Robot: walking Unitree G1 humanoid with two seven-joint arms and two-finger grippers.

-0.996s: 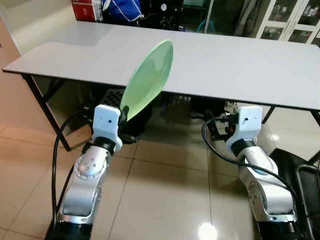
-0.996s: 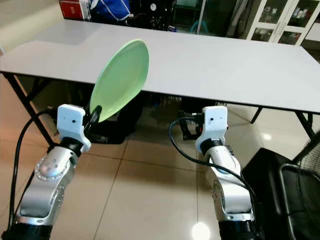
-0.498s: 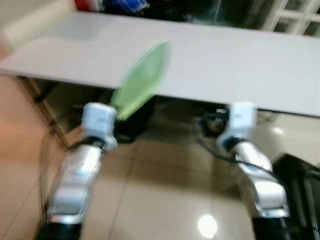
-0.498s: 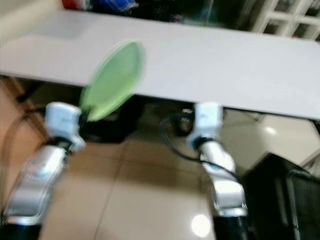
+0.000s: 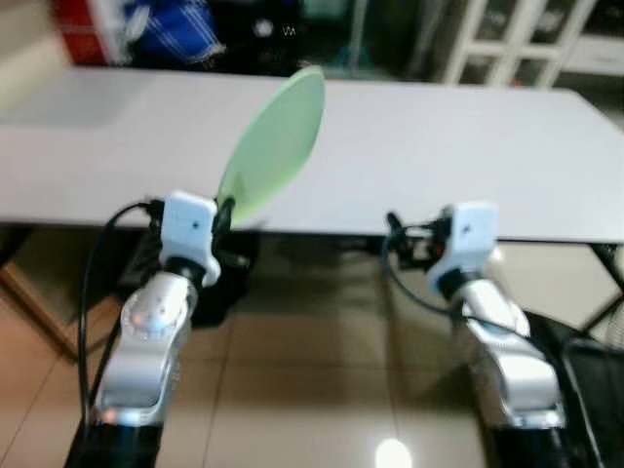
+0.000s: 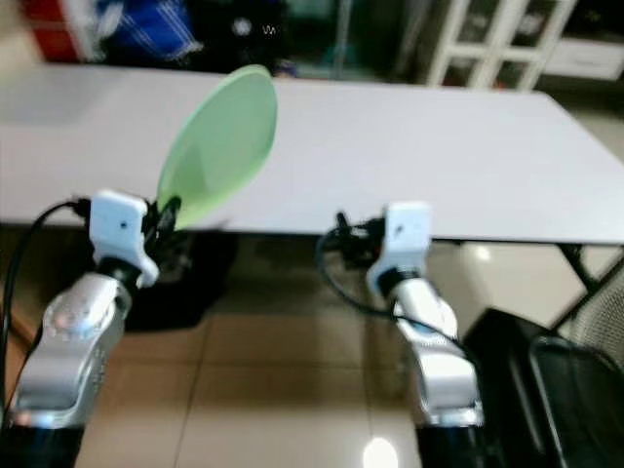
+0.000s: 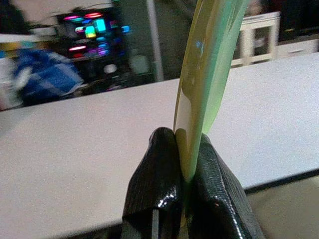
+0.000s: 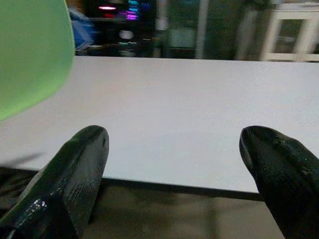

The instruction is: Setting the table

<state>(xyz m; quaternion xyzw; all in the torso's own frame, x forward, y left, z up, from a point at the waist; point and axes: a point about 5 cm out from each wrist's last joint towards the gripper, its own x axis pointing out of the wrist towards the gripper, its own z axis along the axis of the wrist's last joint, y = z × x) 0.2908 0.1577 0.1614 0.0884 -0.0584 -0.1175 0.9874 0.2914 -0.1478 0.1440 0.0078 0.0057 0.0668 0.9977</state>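
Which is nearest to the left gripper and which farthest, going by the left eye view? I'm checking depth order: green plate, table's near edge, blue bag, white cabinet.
1. Green plate: clamped in the left gripper.
2. Table's near edge: just ahead of it.
3. Blue bag: beyond the table, left.
4. White cabinet: beyond the table, far right.

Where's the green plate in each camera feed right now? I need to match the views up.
Left eye view: green plate, left of centre, tilted up over the white table's near edge, pinched at its lower rim by the left gripper.
Right eye view: upper left, same pose.
Left wrist view: edge-on between the fingers.
Right wrist view: top corner, beyond the open right gripper.
Shared landmark: the white table.
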